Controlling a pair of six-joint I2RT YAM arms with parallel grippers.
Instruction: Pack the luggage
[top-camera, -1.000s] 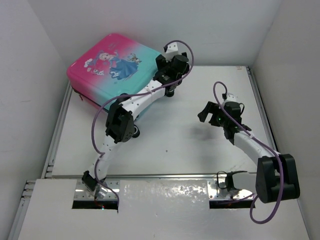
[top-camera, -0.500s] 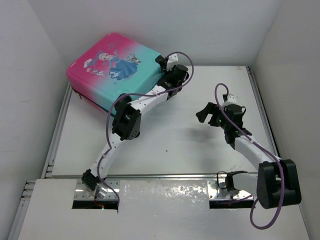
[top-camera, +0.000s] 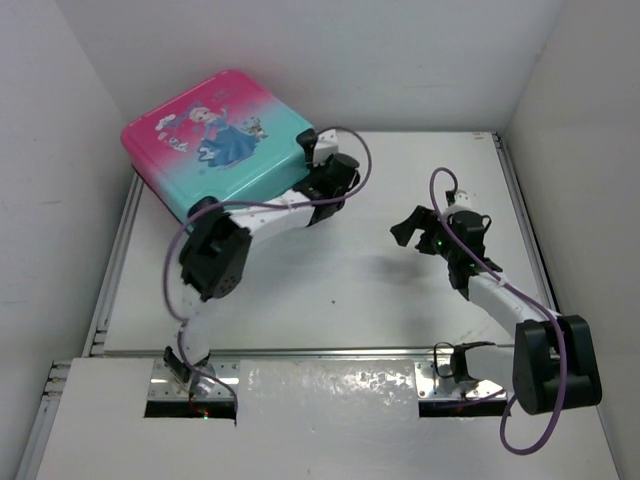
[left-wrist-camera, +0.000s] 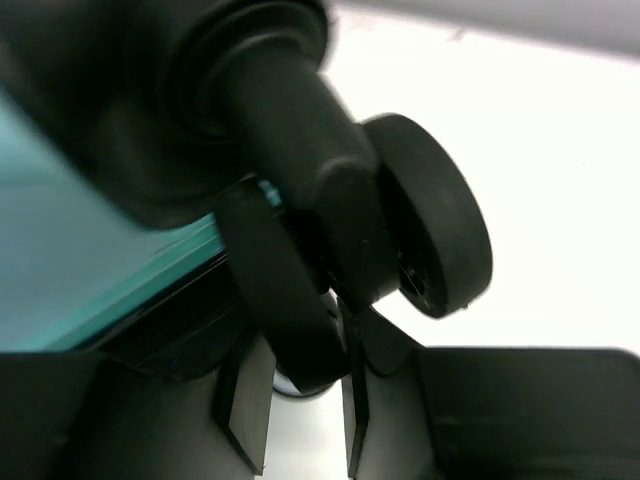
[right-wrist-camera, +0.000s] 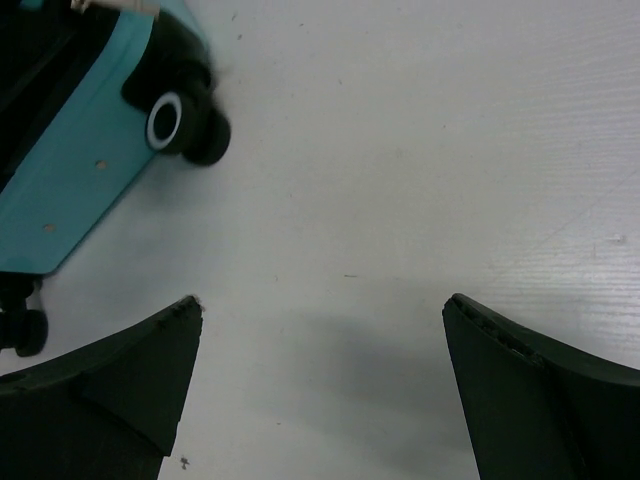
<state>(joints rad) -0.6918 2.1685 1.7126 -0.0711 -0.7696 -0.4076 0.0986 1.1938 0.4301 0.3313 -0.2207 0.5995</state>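
Teal-pink luggage (top-camera: 215, 140) lies just beyond my left pincer (left-wrist-camera: 297, 400); only its wrist view shows the jaws nipped onto a wheel bracket (left-wrist-camera: 335, 225). My right pincer (right-wrist-camera: 320, 300) gapes wide, empty.

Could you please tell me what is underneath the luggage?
Under the luggage, black wheels and white table show at its edge; the luggage itself covers the rest.
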